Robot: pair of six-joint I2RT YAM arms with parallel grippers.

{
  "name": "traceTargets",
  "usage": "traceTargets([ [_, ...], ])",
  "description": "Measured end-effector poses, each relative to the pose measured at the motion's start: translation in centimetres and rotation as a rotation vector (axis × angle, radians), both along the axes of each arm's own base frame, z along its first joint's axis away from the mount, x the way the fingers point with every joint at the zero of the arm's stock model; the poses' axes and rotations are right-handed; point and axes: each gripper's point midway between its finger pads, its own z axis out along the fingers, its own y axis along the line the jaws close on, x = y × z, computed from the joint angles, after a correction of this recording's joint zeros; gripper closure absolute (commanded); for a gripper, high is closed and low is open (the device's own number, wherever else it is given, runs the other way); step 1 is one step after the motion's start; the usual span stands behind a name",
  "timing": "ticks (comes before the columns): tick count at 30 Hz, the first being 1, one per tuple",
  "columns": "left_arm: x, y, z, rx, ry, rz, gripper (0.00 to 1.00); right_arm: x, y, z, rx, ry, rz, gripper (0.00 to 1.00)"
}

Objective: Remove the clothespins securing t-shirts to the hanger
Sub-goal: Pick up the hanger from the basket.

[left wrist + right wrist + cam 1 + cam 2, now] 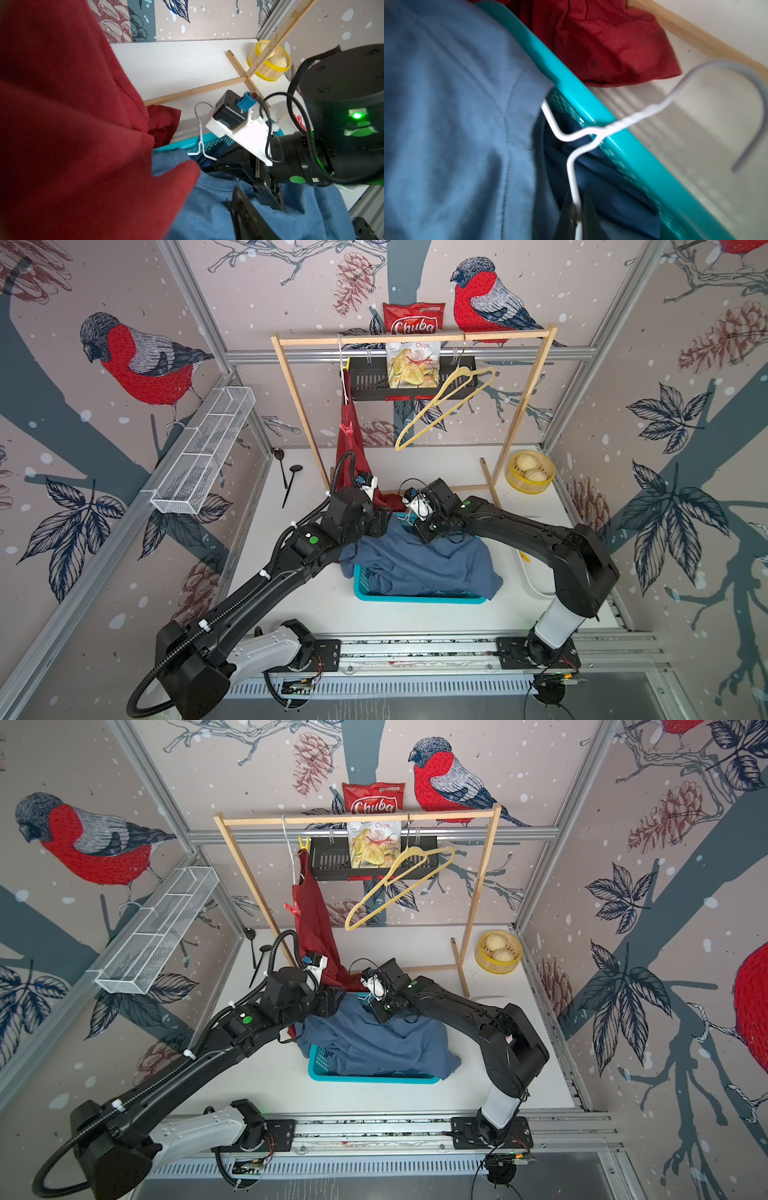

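The right gripper (pixel 576 211) is clamped tight on the thin white wire hanger (pixel 591 133). Both wrist views show this pinch, but in both top views its fingers are hidden beneath the wrist. The right wrist view shows a dark navy t-shirt (pixel 602 182) lying inside the teal plastic basket (pixel 571 83). From above it is covered by the medium blue t-shirt (pixel 419 560) draped over the basket's rim. The hanger's hook juts past the rim over the white table (pixel 316 605). The left gripper (pixel 380 522) sits at the blue shirt's edge, just beside the dark red t-shirt (pixel 313 919). The left wrist view gives only one black finger (pixel 247 216) above blue cloth, the rest lost behind red cloth, but the gripper is partly open. The red shirt hangs from the wooden rail (pixel 257 819), with a yellow plastic clothespin (pixel 304 842) at its top and a red plastic clothespin (pixel 293 908) on its edge. These two pins show only from above.
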Motion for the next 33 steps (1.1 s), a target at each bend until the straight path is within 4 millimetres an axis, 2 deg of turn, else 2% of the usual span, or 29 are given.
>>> traceTargets([
  [2, -0.1, 0.1, 0.4, -0.005, -0.01, 0.002, 0.43, -0.2, 0.0, 1.0, -0.012, -0.041, 0.023, 0.99],
  [5, -0.2, 0.6, 1.3, -0.016, -0.036, 0.016, 0.43, -0.8, 0.2, 3.7, -0.02, -0.137, 0.061, 1.0],
  [13, -1.0, 1.5, 6.3, -0.074, -0.171, 0.016, 0.41, -3.4, -0.1, 10.8, -0.008, -0.363, 0.137, 1.0],
  [18, -2.6, -0.2, 7.0, -0.141, -0.244, -0.132, 0.42, -4.6, -1.4, 15.0, 0.043, -0.462, 0.132, 1.0],
  [20, -3.3, -1.0, 7.6, -0.17, -0.275, -0.196, 0.46, -5.1, -1.8, 16.2, 0.058, -0.497, 0.138, 1.0],
  [23, -4.3, -2.2, 9.7, -0.201, -0.361, -0.281, 0.51, -6.1, -2.2, 18.1, 0.093, -0.534, 0.147, 1.0],
  [28, -6.9, -6.7, 14.1, -0.175, -0.523, -0.454, 0.43, -7.0, -2.0, 21.6, 0.159, -0.585, 0.153, 1.0],
  [30, -6.7, -7.5, 14.9, -0.156, -0.558, -0.457, 0.42, -7.4, -1.8, 22.9, 0.183, -0.6, 0.158, 1.0],
  [33, -5.5, -6.9, 15.2, -0.132, -0.574, -0.38, 0.43, -7.9, -1.6, 24.3, 0.207, -0.613, 0.166, 1.0],
])
